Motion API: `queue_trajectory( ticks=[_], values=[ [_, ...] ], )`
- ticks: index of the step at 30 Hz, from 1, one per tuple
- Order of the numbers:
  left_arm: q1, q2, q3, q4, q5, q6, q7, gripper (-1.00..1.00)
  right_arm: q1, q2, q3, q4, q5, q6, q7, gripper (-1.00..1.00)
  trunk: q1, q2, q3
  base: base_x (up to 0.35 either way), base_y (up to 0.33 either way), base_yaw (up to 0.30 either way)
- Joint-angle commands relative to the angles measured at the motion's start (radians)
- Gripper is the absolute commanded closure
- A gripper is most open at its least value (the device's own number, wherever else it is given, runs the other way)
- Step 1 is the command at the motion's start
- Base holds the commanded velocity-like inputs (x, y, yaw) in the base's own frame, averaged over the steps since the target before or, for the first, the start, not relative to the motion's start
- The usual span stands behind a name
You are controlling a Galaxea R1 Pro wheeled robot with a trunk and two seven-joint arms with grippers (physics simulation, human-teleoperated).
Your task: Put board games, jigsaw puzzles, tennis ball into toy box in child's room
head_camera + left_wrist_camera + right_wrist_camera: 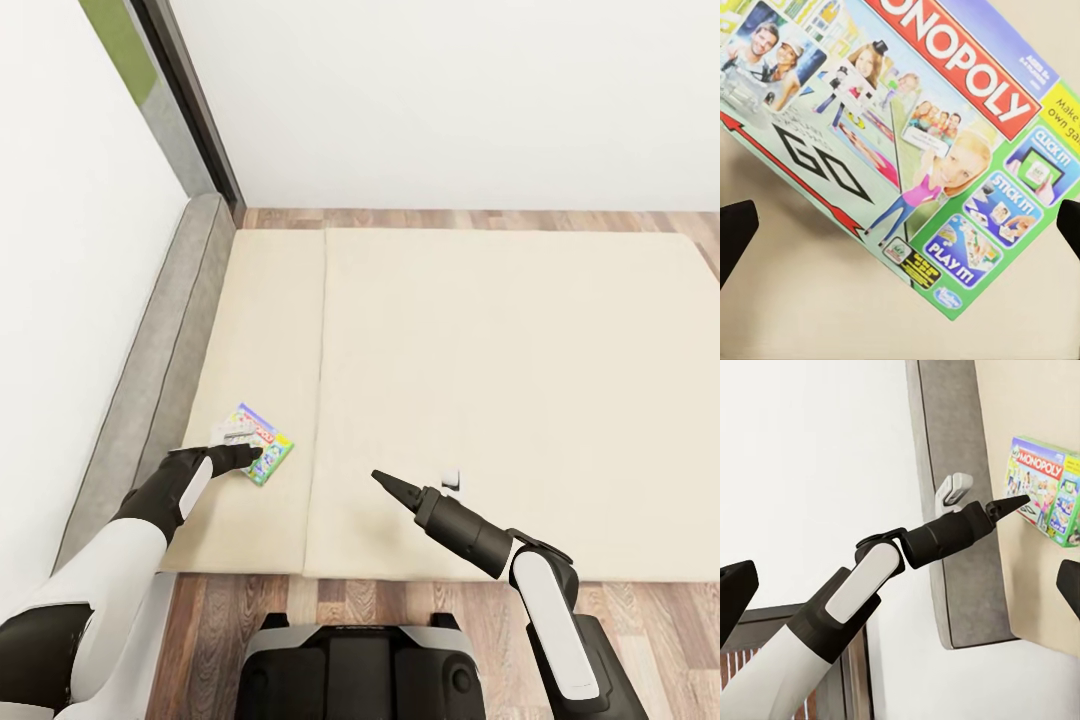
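Observation:
One board game, a white-green Monopoly box with a red logo, lies flat on the beige bed near its left side. My left gripper hovers just over the box's near edge. In the left wrist view the box sits between wide-apart fingertips, so that gripper is open. My right gripper hangs over the middle of the mattress, off to the right of the box. Its fingertips are spread and empty, and its wrist view looks across at the left arm and the box.
A padded grey bed frame runs along the white wall at the left. A small white object sits on the mattress just right of my right gripper. Wood floor and my base lie at the bed's near edge.

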Motion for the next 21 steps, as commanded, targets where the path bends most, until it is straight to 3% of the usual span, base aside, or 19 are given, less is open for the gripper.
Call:
queue_trajectory(
  ticks=[1,21],
  values=[
    [0.0,0.0,0.002,-0.001,0.01,0.007,-0.001,-1.0,0.0,0.001,-0.001,0.0,-0.001,0.005,0.001,-1.0,0.001,-0.002,-0.001,0.0,0.033,0.0],
    [0.0,0.0,0.004,-0.001,0.01,0.007,-0.001,-1.0,-0.001,0.001,-0.001,0.001,-0.001,0.005,0.001,-1.0,0.001,-0.002,-0.002,0.0,0.006,0.0]
  ],
)
